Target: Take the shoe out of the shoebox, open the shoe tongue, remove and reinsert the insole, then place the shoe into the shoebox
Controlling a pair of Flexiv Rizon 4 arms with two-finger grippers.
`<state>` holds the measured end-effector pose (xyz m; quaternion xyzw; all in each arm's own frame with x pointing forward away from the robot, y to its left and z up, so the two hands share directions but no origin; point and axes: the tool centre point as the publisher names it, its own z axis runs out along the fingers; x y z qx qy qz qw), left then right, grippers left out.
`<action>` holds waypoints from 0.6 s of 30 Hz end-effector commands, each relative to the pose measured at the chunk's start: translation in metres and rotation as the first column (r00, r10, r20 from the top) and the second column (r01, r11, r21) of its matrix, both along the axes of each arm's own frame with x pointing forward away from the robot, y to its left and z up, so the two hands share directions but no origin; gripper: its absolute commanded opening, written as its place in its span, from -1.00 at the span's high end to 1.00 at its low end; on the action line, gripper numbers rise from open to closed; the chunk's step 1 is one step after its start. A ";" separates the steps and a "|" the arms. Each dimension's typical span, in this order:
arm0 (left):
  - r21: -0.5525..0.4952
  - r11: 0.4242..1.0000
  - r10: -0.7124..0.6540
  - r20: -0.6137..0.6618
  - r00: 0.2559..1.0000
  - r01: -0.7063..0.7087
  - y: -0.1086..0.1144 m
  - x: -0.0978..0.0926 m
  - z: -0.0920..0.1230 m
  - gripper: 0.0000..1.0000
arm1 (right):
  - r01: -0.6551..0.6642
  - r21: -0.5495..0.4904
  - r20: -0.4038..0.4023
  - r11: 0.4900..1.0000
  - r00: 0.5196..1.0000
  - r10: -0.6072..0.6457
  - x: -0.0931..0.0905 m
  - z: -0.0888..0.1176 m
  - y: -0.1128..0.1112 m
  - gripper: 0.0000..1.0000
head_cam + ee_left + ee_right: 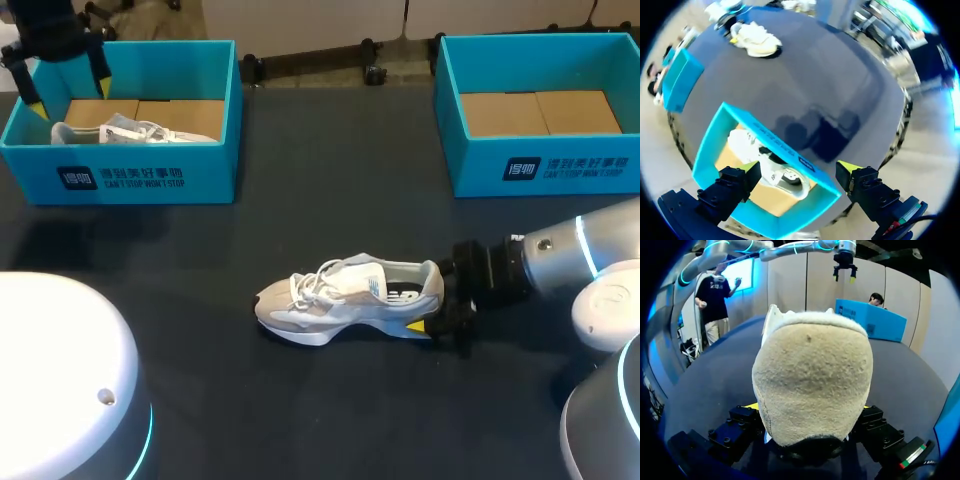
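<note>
Shoe [345,295] stands on its sole near the middle of the table [300,410], toe toward our left side, laces up, outside both boxes; so we judge the take-out step done and the tongue and insole work not yet begun.

Right gripper [436,305] comes in low from the right and is clamped across the heel; in the right wrist view the heel [812,385] fills the space between the two fingers, a sliver of yellow tip showing against it on each side; we read this as a firm pinch. Purpose, as we judge it: anchoring the heel keeps the shoe from sliding while the other arm pulls at the tongue; it also leaves the collar and lacing unobstructed from above.

Left gripper [68,92] hangs over the left shoebox [150,175] at the far left corner, well apart from the shoe; its fingers are spread wide with nothing between them. In the left wrist view this gripper [799,170] looks down into the box [785,150], where a second shoe [767,160] lies on the cardboard floor; the tips are above the rim, not touching it.

Right shoebox [560,165] holds only its cardboard floor; a likely return slot, though we cannot tell which box is meant.

Next need: the left arm must cross to the laces.
</note>
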<state>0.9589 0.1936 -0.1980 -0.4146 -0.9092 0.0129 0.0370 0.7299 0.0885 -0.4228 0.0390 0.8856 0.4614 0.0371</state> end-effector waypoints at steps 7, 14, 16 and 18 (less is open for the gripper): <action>0.017 0.988 0.156 -0.004 0.988 -0.156 -0.002 -0.001 0.000 -1.00 | 0.001 -0.004 0.000 1.000 1.000 -0.001 0.000 0.001 0.001 1.00; 0.031 0.922 0.386 0.030 0.922 -0.387 -0.014 -0.002 -0.002 -1.00 | 0.001 -0.004 0.000 1.000 1.000 -0.001 0.000 0.001 0.001 1.00; 0.017 0.857 0.514 0.034 0.857 -0.515 -0.020 -0.003 -0.004 -1.00 | 0.001 -0.004 0.000 1.000 1.000 -0.001 0.000 0.001 0.001 1.00; -0.006 0.779 0.627 0.000 0.779 -0.627 -0.022 -0.001 -0.003 -1.00 | 0.001 -0.004 0.000 1.000 1.000 -0.001 0.000 0.001 0.001 1.00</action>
